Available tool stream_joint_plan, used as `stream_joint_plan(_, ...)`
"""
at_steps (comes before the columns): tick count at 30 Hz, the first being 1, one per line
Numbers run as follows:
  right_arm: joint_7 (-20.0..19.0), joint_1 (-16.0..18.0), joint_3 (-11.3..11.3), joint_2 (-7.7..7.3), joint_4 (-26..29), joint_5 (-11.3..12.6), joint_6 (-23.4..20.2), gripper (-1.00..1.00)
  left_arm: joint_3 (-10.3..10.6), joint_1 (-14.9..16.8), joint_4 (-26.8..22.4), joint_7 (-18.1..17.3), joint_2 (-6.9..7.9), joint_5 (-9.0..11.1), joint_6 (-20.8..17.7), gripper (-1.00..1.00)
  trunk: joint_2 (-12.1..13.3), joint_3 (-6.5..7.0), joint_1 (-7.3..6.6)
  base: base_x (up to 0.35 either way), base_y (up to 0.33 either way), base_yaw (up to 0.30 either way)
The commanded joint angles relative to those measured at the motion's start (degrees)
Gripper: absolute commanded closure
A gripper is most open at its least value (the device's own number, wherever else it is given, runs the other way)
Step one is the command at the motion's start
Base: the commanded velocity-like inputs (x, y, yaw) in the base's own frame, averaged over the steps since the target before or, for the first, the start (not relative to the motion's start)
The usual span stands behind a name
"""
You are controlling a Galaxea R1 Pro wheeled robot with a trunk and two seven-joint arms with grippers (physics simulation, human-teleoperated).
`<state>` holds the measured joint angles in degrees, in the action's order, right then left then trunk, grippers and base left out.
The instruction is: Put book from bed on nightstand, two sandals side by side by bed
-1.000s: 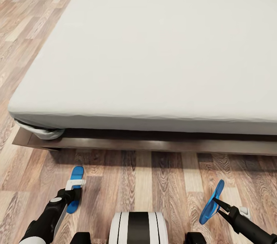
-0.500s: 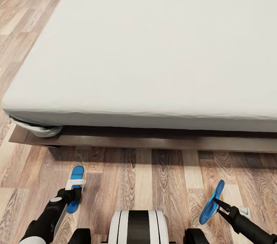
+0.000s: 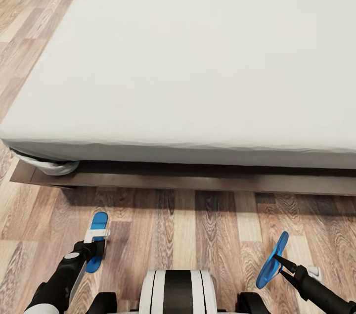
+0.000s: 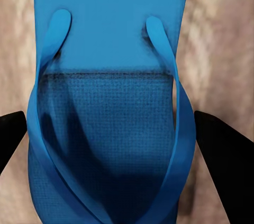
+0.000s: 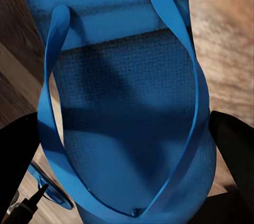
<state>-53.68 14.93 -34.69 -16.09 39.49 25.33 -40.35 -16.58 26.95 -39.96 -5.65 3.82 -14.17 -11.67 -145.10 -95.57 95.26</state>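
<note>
Grey-brown plank floor (image 3: 198,235) runs along the foot of the bed (image 3: 198,57), and each arm carries one bright blue sandal there: the left gripper (image 3: 96,249) holds the left sandal (image 3: 97,225) flat at 7 o'clock, while the right gripper (image 3: 279,262) pinches the right sandal (image 3: 273,254) tilted on edge at 5 o'clock. Both are flat flip-flops with thin toe straps. The pair hangs well apart, so I judge they could land too far from each other, and the tilted one could flop strap-down on release.

Lighting is bright, even and diffuse. The mattress (image 3: 198,57) renders near-white with little surface detail. A dark shadow band lies under its near edge along the frame (image 3: 198,183), spilling softly onto the floor (image 3: 173,225). Head view is sharp. Both wrist views are soft, the floor behind each sandal (image 4: 106,102) blurred.
</note>
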Motion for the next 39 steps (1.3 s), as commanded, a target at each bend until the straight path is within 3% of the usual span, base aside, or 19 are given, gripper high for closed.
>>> stream_joint_plan(1, -0.14, 0.02, -0.09, 0.0, -0.02, 0.16, -0.35, 1.0, -0.38, -0.05, 0.76, -0.42, -0.04, -0.77, -0.19, 1.0, -0.01, -0.04, 0.02, 0.0, 0.0, 0.0)
stream_joint_plan(14, -0.13, 0.02, -0.12, 0.0, -0.02, 0.16, -0.35, 1.0, -0.38, -0.05, 0.73, -0.37, -0.1, -0.84, -0.15, 1.0, -0.01, -0.04, 0.02, 0.0, 0.0, 0.0)
stream_joint_plan(21, -0.12, 0.01, -0.12, 0.0, -0.02, 0.16, -0.35, 1.0, -0.38, -0.05, 0.74, -0.36, -0.06, -0.86, -0.19, 1.0, 0.09, 1.51, -0.16, 0.0, 0.0, 0.0)
stream_joint_plan(39, -0.13, 0.01, -0.12, 0.0, -0.02, 0.16, -0.35, 1.0, -0.38, -0.05, 0.76, -0.33, -0.09, -0.86, -0.19, 1.0, 0.13, 2.18, -0.23, 0.0, 0.0, 0.0)
